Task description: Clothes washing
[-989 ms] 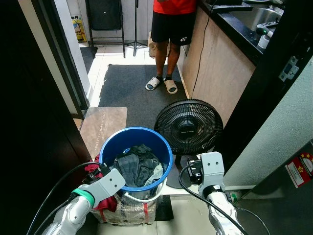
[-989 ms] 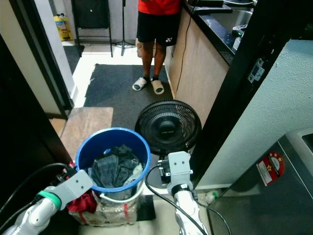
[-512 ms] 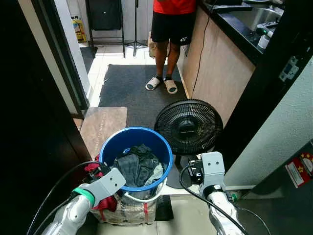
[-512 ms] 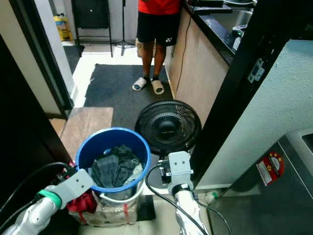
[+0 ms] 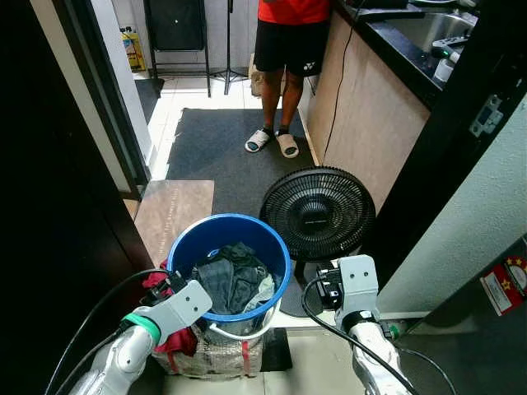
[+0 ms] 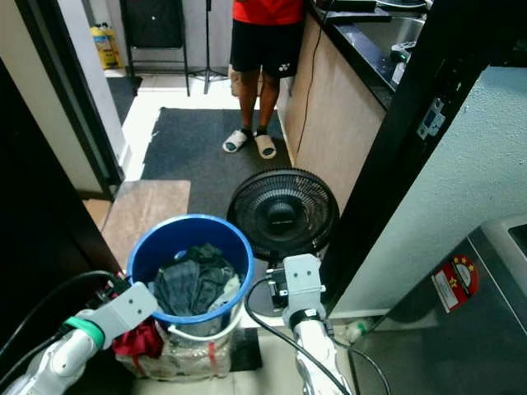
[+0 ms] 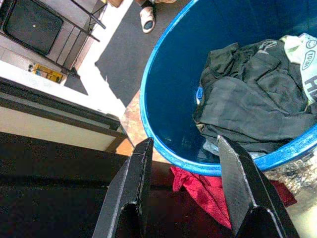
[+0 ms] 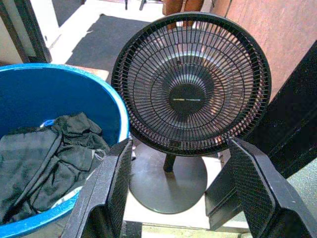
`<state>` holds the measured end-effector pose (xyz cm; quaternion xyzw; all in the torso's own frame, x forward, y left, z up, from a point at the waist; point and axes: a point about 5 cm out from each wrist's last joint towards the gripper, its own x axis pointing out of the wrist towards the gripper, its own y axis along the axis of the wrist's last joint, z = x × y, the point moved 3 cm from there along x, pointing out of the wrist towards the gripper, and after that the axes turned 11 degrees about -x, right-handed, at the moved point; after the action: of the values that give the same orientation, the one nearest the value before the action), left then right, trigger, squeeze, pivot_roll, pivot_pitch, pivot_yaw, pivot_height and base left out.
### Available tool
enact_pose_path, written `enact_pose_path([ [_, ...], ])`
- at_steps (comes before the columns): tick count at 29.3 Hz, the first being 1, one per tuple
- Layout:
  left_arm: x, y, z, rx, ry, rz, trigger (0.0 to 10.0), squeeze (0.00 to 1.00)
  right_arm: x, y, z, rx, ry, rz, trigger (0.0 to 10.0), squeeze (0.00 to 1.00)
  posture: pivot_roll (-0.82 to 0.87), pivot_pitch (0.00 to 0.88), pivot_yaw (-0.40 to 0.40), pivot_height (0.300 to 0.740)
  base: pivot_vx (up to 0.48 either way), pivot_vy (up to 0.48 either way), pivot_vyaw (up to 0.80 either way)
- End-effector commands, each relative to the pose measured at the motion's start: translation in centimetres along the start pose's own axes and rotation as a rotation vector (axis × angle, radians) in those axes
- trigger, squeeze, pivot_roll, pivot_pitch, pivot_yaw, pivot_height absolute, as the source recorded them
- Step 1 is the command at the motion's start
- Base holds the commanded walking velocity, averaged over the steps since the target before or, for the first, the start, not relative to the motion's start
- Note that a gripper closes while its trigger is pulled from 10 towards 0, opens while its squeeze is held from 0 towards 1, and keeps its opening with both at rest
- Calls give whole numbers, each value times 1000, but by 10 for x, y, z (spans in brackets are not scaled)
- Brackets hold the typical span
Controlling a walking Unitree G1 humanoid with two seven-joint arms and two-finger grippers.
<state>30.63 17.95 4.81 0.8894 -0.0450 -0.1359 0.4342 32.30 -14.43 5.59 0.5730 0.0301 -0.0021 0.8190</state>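
A blue bucket (image 5: pixel 226 219) stands on a bundle wrapped in clear plastic just ahead, half full of dark clothes (image 5: pixel 233 276) with a pale printed piece at one side. A red cloth (image 5: pixel 176 341) lies under the bucket's near left edge, on the same bundle. My left gripper (image 7: pixel 184 151) is open beside the bucket's left rim, with the rim and the red cloth (image 7: pixel 198 186) seen past its fingers. My right gripper (image 8: pixel 178 146) is open too, low at the bucket's right, facing the fan and holding nothing.
A black floor fan (image 5: pixel 317 214) stands right of the bucket. A person (image 5: pixel 284 49) in sandals stands on the dark mat beyond, beside a wooden counter (image 5: pixel 375 107). A dark door (image 5: pixel 49 206) closes off the left. A grey machine (image 6: pixel 461 329) with a red sticker sits at the near right.
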Motion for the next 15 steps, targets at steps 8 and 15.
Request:
enact_pose_path([
  [8, -5, -9, 3, -2, -12, -33, 10000, 0, -3, -7, -5, -2, 15, -27, 10000, 0, 15, 62, 50, 740, 0, 0, 0],
  [15, -3, -10, 2, -1, -11, -35, 10000, 0, -2, -5, -12, 0, 34, -26, 10000, 0, 25, 53, 45, 740, 0, 0, 0],
])
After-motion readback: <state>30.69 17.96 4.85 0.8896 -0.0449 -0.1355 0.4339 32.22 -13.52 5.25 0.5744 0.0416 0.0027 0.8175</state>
